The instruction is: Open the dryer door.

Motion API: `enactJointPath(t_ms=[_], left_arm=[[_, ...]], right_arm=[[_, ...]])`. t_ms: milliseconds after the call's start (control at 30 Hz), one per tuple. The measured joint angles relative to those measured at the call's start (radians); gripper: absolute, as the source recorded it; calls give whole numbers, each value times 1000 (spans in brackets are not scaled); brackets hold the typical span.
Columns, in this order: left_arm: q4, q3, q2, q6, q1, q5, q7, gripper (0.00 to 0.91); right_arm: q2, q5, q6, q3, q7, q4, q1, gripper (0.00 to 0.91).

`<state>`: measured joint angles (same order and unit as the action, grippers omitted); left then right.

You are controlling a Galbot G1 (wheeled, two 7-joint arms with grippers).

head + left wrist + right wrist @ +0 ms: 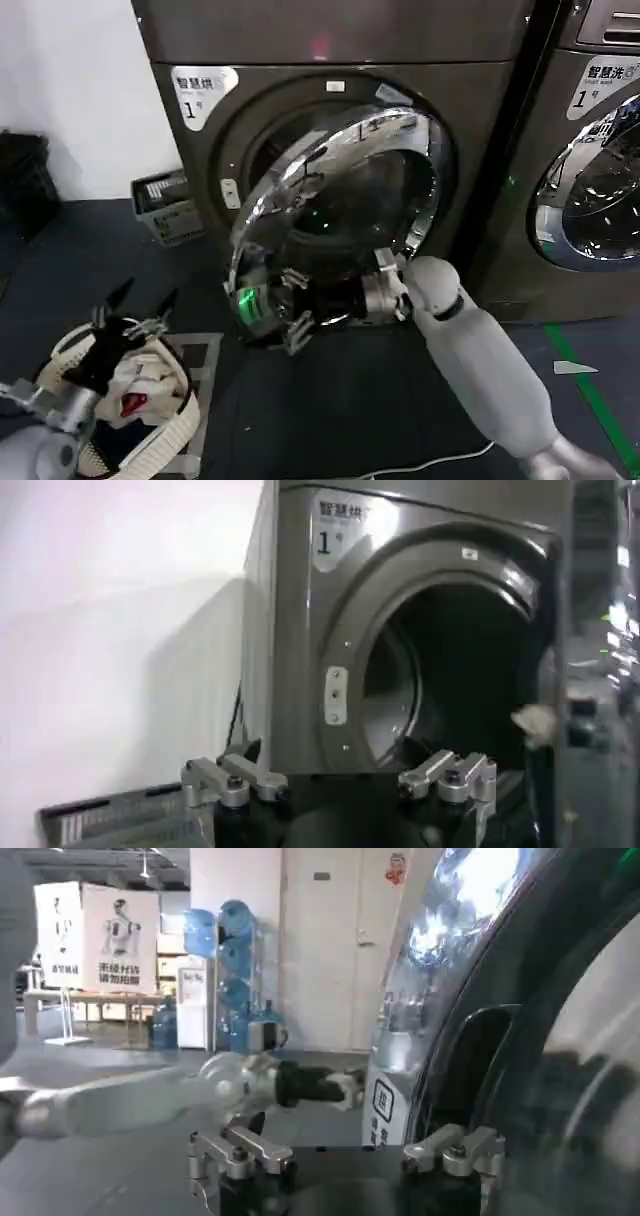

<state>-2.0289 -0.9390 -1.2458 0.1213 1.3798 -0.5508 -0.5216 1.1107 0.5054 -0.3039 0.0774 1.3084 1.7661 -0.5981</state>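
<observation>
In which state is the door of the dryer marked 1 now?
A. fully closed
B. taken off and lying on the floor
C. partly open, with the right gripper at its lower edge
C: the dryer door stands swung out from the drum opening, and the right gripper is at its lower edge.

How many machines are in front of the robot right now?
2: the dryer marked 1, door swung partly open with the right gripper at its lower edge, and a second machine to its right, door closed. Others may sit out of frame.

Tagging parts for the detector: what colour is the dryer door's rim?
Shiny chrome silver, around dark glass; the dryer door shows best in the head view.
</observation>
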Motion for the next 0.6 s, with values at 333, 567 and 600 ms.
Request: enactJointPath(t_ms=[333, 567, 600], left_arm=[[-18, 91, 54, 40, -36, -19, -6, 907], [-17, 156, 88, 61, -65, -46, -6, 907], [-15, 165, 94, 60, -70, -51, -6, 907]], right_arm=[[-57, 4, 10, 89, 68, 27, -85, 907], [-91, 2, 32, 166, 122, 28, -151, 907], [-96, 4, 36, 179, 123, 28, -160, 907]])
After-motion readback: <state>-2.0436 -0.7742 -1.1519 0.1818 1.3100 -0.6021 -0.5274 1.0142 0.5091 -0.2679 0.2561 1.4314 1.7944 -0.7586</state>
